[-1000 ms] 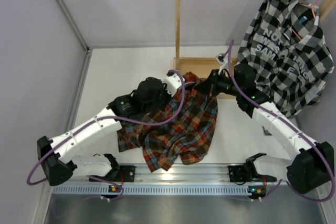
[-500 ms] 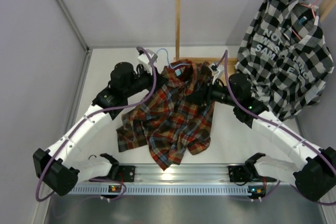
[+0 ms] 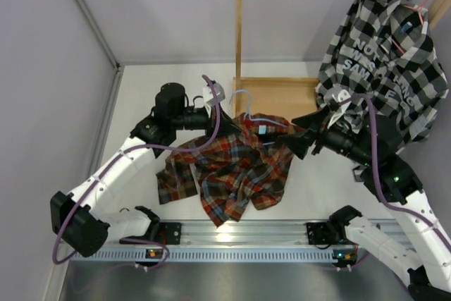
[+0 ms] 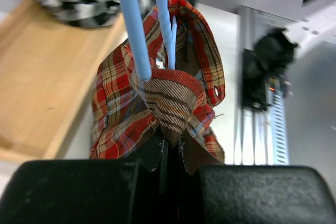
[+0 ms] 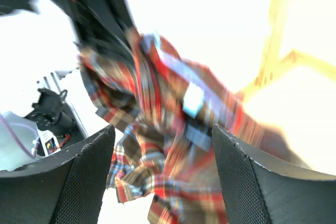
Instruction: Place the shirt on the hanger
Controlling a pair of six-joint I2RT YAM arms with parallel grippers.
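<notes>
Plaid shirt [image 3: 232,174] crumpled, one fold raised against blue hanger [image 4: 134,30]; left gripper [image 4: 170,153] clamped on that fold; right gripper [image 5: 163,150] spread wide, empty, beside shirt.

I work in a robot lab cell. Plain grey panels [image 3: 176,12] wall my white table [image 3: 151,79], edged by an aluminium rail [image 3: 239,232].

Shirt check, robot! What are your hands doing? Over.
Left gripper shut on shirt, by the hanger wire. Right gripper open, close to shirt. Shirt mostly heaped on table. Nothing seen in the way.
</notes>
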